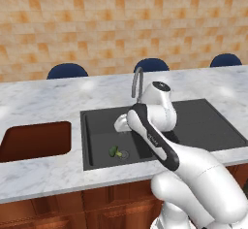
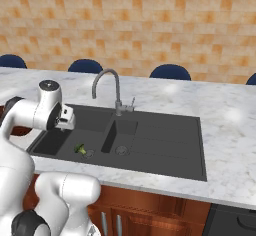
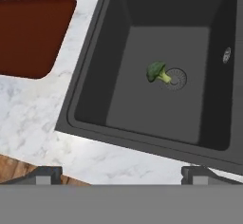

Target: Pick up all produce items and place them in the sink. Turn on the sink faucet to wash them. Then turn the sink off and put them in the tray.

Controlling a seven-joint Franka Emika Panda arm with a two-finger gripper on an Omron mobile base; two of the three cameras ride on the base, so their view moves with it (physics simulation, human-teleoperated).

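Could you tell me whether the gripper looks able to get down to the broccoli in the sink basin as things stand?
Probably yes: the open gripper hangs above the basin, and the broccoli lies uncovered beside the drain.

Light: bright, even, with no single source evident.
Glare: soft pale patches on the marble tabletop (image 1: 43, 97).
Shadows: faint; the sink (image 3: 142, 137) basin walls shade darker than its floor.
Sharpness: rendered, slightly soft and pixelated, no motion blur.
Distortion: none at the edges.
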